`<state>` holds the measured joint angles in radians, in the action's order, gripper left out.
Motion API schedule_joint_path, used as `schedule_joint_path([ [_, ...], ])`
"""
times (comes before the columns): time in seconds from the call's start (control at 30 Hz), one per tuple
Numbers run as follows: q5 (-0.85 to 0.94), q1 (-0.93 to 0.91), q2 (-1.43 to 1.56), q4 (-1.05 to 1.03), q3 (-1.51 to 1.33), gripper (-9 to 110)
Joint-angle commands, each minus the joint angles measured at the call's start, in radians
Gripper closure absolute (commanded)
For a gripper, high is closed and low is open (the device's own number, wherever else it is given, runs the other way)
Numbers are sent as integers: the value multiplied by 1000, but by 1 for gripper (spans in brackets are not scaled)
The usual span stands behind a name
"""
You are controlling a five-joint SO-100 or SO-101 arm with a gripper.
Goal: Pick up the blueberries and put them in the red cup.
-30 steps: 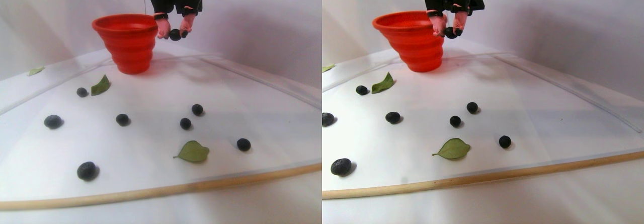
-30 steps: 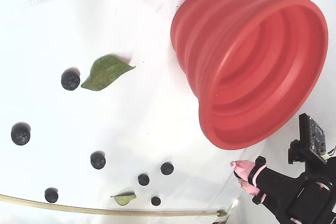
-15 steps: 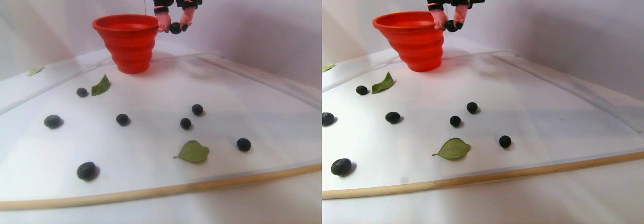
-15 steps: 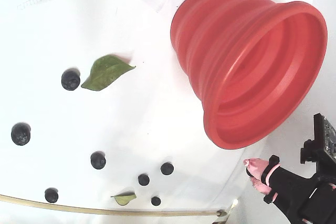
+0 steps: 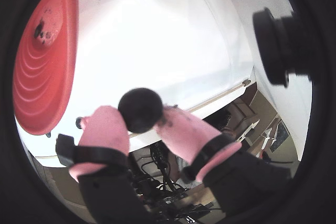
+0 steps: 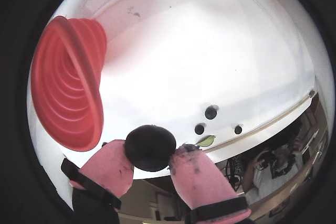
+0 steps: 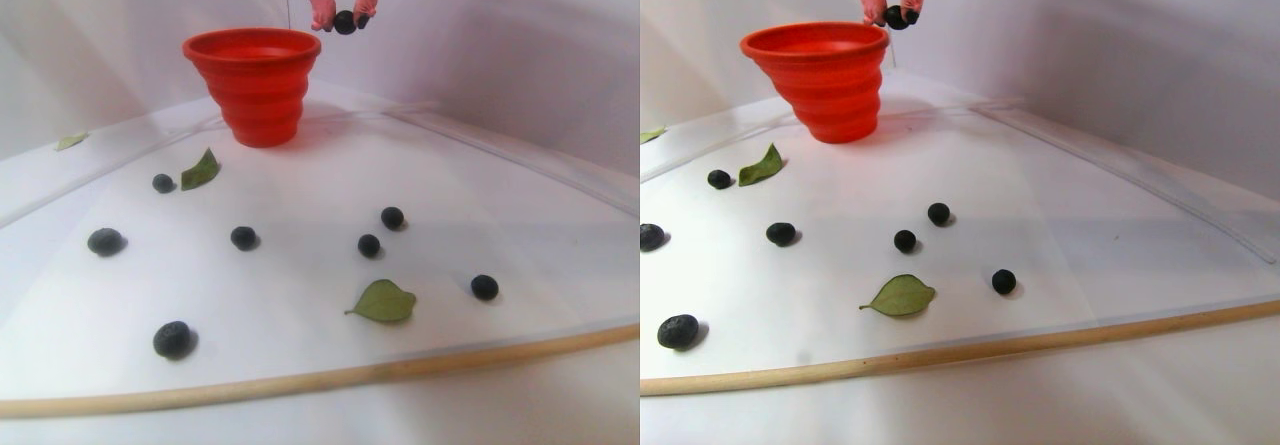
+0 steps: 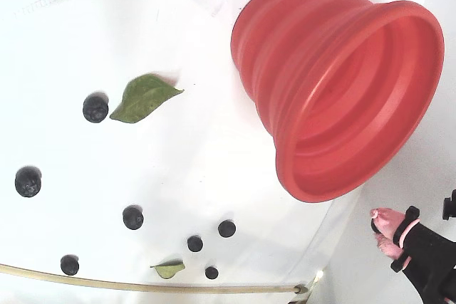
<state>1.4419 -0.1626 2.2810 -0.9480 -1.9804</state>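
Nearest the wooden edge strip [image 7: 300,380] in the stereo pair view, seven loose blueberries [image 7: 172,338] and the green leaves [image 7: 383,302] lie scattered on the white table [image 7: 300,195] exactly where they lay a second ago; none has shifted. Farther back the red cup [image 7: 258,85] stands upright on its narrow base, also unmoved. What has changed is behind and above it: the gripper [image 7: 343,22], which hung beside the cup's wall below the rim a second ago, has risen and now sits above rim height, just right of the rim in that view, with the arm cropped by the top edge.

Both wrist views show its pink fingertips [image 6: 107,166] clamped on one dark blueberry [image 6: 150,147], held in the air clear of the cup [image 6: 65,98].

In the fixed view the gripper has slid toward the lower right corner; only the two pink fingertips [image 8: 388,223] and some black housing show, and the held berry is hidden there. Dark specks sit inside the cup [image 5: 44,66] in a wrist view, too small to identify.
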Motion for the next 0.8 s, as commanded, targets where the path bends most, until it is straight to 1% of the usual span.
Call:
schedule_joint_path([
  [0.0, -18, 20, 83, -3, 101, 89],
  [0.23, -64, 66, 78, 17, 114, 89],
  [0.77, -140, 187, 72, 170, 18, 88],
])
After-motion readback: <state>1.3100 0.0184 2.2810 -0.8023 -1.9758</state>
